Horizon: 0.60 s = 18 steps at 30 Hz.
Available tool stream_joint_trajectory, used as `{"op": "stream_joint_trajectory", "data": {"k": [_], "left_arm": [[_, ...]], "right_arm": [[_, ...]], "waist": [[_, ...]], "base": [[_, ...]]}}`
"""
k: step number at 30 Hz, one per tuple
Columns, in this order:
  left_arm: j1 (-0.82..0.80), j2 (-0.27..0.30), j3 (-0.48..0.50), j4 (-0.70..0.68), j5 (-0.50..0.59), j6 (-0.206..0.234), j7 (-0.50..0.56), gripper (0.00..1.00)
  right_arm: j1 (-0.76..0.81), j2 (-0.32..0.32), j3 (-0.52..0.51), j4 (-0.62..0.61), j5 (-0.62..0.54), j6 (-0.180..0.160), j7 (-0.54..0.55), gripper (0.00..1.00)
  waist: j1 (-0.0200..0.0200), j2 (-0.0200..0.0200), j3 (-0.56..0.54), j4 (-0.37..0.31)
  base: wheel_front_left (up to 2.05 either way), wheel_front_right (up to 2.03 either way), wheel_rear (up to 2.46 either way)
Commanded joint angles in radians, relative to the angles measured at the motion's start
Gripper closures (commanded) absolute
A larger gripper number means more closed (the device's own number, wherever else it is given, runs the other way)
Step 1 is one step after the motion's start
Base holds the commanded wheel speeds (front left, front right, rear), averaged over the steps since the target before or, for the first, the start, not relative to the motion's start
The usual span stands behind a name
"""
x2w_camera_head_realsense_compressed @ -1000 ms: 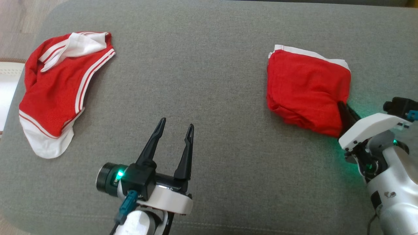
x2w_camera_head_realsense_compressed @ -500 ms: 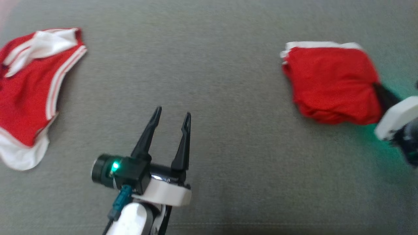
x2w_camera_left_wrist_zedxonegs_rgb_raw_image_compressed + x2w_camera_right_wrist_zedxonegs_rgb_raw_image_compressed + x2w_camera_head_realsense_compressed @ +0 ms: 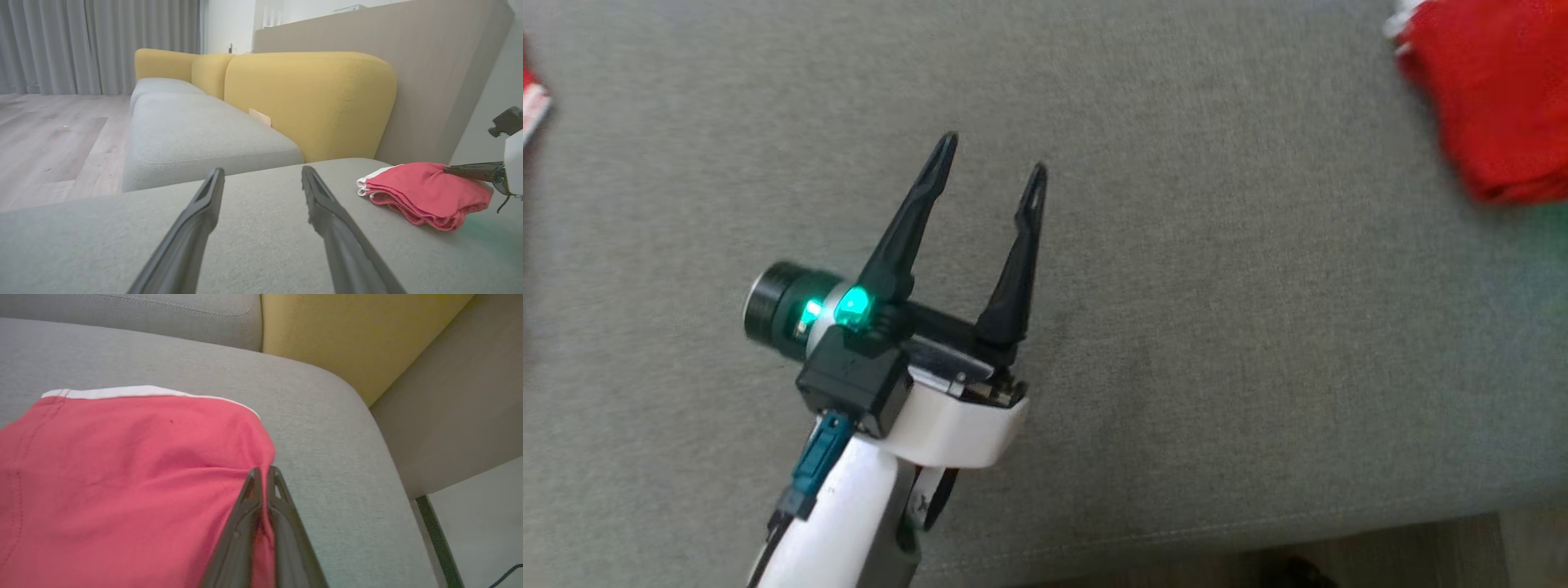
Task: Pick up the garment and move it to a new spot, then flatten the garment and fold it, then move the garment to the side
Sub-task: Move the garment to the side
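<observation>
At the far left edge of the grey cushion (image 3: 1176, 343), a sliver of red-and-white cloth (image 3: 531, 94) shows in the head view, cut off by the frame. Right of it, over the cushion's middle and towards its near edge, the left gripper (image 3: 992, 155) hangs with its 2 dark fingers spread wide apart and nothing between them; a green light glows at its base. Bare grey fabric lies between it and the garment (image 3: 1494, 98), so nothing stands in the way there.

The left wrist view looks past those fingers to a grey sofa seat (image 3: 196, 130), a yellow backrest (image 3: 310, 98), grey curtains (image 3: 98, 45) and a wooden floor (image 3: 49, 134) beyond the cushion's far edge.

The garment is folded into a flat red stack near the cushion's far right corner. Its white band (image 3: 139, 391) lies along the side facing the far edge, and its layered folds face left, towards the left gripper. Its long axis seems to run parallel with that band, though every view crops or foreshortens it.

At the garment's right-hand corner, the right gripper (image 3: 263, 471) has its 2 fingers pressed together on a pinch of red cloth, and the fabric puckers towards the tips.
</observation>
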Motion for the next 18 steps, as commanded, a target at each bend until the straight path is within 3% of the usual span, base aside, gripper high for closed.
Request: {"op": "stream_joint_trajectory", "data": {"k": [1, 9, 15, 16, 17, 18], "left_arm": [[-0.021, 0.002, 0.017, -0.046, 0.011, -0.003, -0.005, 0.0], [-0.05, 0.002, -0.009, -0.092, 0.023, -0.007, -0.005, 0.0], [-0.06, 0.002, -0.018, -0.104, 0.028, -0.017, -0.005, 0.0], [-0.061, 0.002, -0.018, -0.104, 0.028, -0.018, -0.005, 0.0], [-0.063, 0.002, -0.019, -0.104, 0.028, -0.02, -0.005, 0.0], [-0.064, 0.002, -0.019, -0.103, 0.027, -0.021, -0.005, 0.0]], "right_arm": [[0.002, -0.061, -0.016, -0.011, -0.013, -0.001, -0.015, 1.0], [-0.018, -0.118, -0.122, 0.037, -0.133, -0.001, -0.067, 1.0], [-0.048, -0.122, -0.216, 0.07, -0.265, -0.001, -0.093, 1.0], [-0.055, -0.118, -0.241, 0.08, -0.29, -0.001, -0.096, 0.85], [-0.063, -0.112, -0.27, 0.09, -0.322, -0.001, -0.103, 0.0], [-0.069, -0.104, -0.299, 0.1, -0.354, -0.001, -0.109, 0.0]], "waist": [[-0.0001, 0.0, 0.038, -0.023], [-0.0001, 0.0, 0.08, -0.024], [-0.0001, 0.0, 0.103, -0.014], [-0.0001, 0.0, 0.106, -0.012], [-0.0001, 0.0, 0.108, -0.009], [-0.0001, 0.0, 0.108, -0.005]], "base": [[0.0, 0.0, 0.0], [0.0, 0.0, 0.0], [0.0, 0.0, 0.0], [0.0, 0.0, 0.0], [0.0, 0.0, 0.0], [0.0, 0.0, 0.0]]}}
